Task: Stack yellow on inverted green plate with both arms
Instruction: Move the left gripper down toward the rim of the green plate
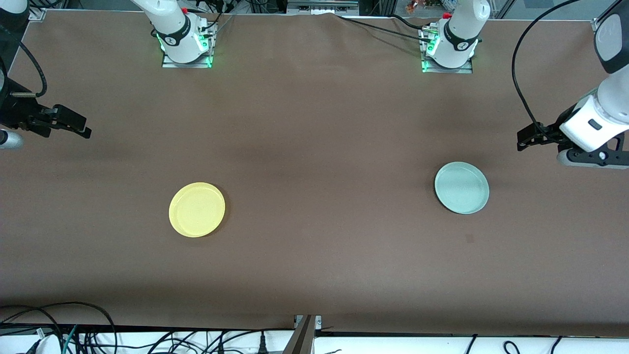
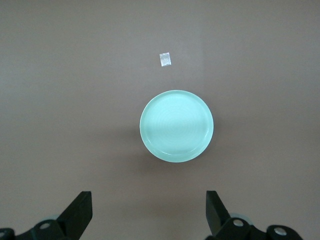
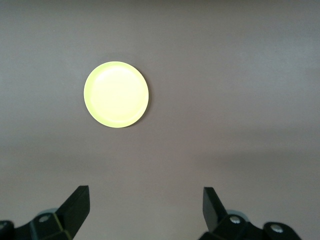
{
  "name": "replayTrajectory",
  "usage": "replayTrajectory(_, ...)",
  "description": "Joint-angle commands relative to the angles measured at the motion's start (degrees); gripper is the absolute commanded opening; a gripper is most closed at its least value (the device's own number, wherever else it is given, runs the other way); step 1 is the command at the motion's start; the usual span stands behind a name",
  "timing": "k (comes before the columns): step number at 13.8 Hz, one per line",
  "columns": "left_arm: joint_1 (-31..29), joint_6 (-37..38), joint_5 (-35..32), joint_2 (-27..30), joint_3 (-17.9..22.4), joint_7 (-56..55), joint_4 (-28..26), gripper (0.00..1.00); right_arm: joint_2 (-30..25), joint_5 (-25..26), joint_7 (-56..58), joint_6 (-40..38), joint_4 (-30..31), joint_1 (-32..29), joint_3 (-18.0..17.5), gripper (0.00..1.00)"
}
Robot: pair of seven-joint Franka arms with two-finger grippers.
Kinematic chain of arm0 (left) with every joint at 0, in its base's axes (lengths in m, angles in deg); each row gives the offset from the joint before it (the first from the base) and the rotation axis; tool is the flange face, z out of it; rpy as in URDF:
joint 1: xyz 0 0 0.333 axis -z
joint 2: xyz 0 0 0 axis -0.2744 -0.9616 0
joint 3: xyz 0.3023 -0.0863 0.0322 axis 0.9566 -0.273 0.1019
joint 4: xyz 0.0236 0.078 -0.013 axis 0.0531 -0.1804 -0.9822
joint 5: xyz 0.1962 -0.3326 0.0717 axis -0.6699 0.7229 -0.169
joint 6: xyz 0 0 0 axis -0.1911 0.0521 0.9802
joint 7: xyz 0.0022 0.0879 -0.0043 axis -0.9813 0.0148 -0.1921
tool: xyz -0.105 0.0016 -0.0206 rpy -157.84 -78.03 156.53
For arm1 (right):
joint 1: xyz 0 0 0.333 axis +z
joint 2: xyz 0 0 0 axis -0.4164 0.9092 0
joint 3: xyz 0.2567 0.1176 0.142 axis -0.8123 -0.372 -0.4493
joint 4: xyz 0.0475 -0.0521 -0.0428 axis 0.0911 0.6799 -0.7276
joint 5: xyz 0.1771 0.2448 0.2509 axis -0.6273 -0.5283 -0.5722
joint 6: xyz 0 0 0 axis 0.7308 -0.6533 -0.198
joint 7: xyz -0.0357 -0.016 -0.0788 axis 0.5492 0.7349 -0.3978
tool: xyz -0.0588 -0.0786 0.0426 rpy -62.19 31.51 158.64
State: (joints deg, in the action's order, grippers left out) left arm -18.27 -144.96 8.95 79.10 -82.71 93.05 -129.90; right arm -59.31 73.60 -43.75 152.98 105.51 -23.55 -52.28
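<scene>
The yellow plate (image 1: 197, 210) lies flat on the brown table toward the right arm's end; it also shows in the right wrist view (image 3: 116, 94). The pale green plate (image 1: 462, 187) lies flat toward the left arm's end, with faint rings on its upward face in the left wrist view (image 2: 176, 125). My left gripper (image 1: 527, 139) hangs open and empty over the table beside the green plate, its jaws wide apart (image 2: 148, 200). My right gripper (image 1: 78, 126) hangs open and empty over its end of the table, well apart from the yellow plate (image 3: 145, 192).
A small square mark (image 2: 164, 59) lies on the table (image 1: 314, 147) just nearer to the front camera than the green plate. The two arm bases (image 1: 185, 44) (image 1: 449, 49) stand along the table's back edge. Cables (image 1: 59, 324) hang off the front edge.
</scene>
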Motion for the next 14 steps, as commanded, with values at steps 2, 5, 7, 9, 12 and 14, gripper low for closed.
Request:
replayTrajectory(2, -1.35, 0.64, 0.81, -6.27, 0.27, 7.76, 2.73, 1.0, -0.22, 0.52, -0.21, -0.52, 0.01, -0.35, -0.32, 1.0)
replayTrajectory(5, -1.35, -2.42, 0.98, -13.38, 0.18, 9.44, 2.73, 1.0, -0.22, 0.43, -0.21, -0.52, 0.01, -0.35, -0.32, 1.0)
replayTrajectory(7, -1.43, -8.21, 0.81, -17.87, 0.27, 13.28, 2.64, 1.0, -0.13, 0.43, -0.21, -0.52, 0.01, -0.35, -0.32, 1.0)
replayTrajectory(9, -2.75, -13.84, 0.81, -21.83, 0.27, 22.85, 2.55, 1.0, -0.13, 0.52, 0.23, -0.6, 0.01, -0.35, -0.32, 1.0)
replayTrajectory(12, -3.19, -22.01, 0.81, -27.46, 0.27, 35.87, 1.76, 1.0, -0.13, -0.26, 0.85, -0.52, -0.25, -0.7, 0.81, 1.0)
replayTrajectory(14, -3.54, -24.05, 0.81, -29.14, 0.18, 38.52, 1.15, 1.0, -0.57, -0.8, 0.85, -0.52, -0.42, -0.62, 2.05, 1.0)
